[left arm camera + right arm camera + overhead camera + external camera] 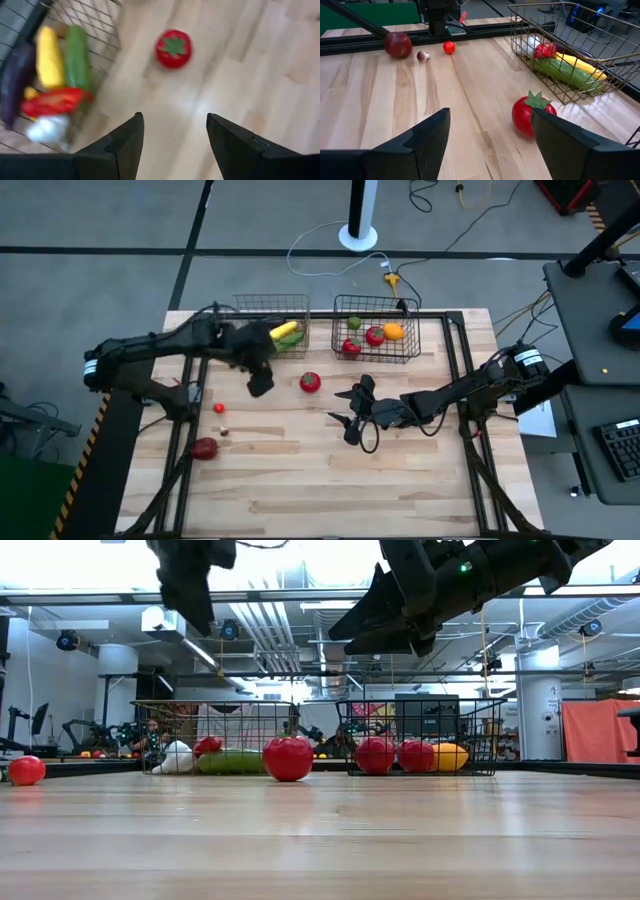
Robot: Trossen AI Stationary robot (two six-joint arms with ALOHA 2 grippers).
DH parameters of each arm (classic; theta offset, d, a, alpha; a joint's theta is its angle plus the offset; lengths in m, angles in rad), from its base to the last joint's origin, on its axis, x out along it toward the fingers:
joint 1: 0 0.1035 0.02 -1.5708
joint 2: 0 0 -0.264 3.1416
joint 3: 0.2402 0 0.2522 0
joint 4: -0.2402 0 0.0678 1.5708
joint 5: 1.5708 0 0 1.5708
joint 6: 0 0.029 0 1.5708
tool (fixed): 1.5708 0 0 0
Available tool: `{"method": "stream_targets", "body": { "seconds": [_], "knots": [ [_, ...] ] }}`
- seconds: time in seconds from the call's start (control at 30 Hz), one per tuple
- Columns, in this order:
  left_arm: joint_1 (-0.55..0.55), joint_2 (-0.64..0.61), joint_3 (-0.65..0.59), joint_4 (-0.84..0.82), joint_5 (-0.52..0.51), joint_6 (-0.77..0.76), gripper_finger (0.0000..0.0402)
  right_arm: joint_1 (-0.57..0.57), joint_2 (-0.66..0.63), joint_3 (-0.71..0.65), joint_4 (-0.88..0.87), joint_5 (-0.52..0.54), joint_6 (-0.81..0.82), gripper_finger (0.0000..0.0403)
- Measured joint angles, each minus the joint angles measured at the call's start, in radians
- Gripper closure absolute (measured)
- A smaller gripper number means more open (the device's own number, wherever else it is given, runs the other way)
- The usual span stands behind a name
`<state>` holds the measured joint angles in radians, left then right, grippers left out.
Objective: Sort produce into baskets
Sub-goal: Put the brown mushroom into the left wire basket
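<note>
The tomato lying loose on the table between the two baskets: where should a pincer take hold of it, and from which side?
Grip the tomato across its round red body, below the green leafy cap, coming straight down from above. It sits apart from both baskets with bare table all round, so either side is free. The open right pincer is nearest, and probably best placed.

We see the left gripper [259,383] just beside the left basket [270,307] holding corn [284,331], the right gripper [354,411] mid-table near a loose tomato [310,382], and the right basket [375,305] holding an orange [393,332].
</note>
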<state>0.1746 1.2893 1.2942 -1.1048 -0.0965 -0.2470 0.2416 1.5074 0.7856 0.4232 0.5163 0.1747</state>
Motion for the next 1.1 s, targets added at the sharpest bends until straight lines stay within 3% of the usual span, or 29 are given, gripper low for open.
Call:
{"method": "stream_targets", "body": {
  "seconds": [0.33,0.73,1.1],
  "knots": [
    [-0.235,-0.013,-0.001,-0.14,-0.048,-0.346,0.0203,0.0,0.0,0.0,0.0,0.0,-0.018,0.0131],
    [-0.395,0.095,-0.009,-0.392,-0.062,-0.699,0.0204,0.0,0.0,0.0,0.0,-0.003,-0.041,0.0126],
    [-0.449,0.182,-0.171,-0.361,0.051,-0.794,0.0212,0.0,0.0,0.0,0.0,-0.023,-0.057,0.0124]
  ]
}}
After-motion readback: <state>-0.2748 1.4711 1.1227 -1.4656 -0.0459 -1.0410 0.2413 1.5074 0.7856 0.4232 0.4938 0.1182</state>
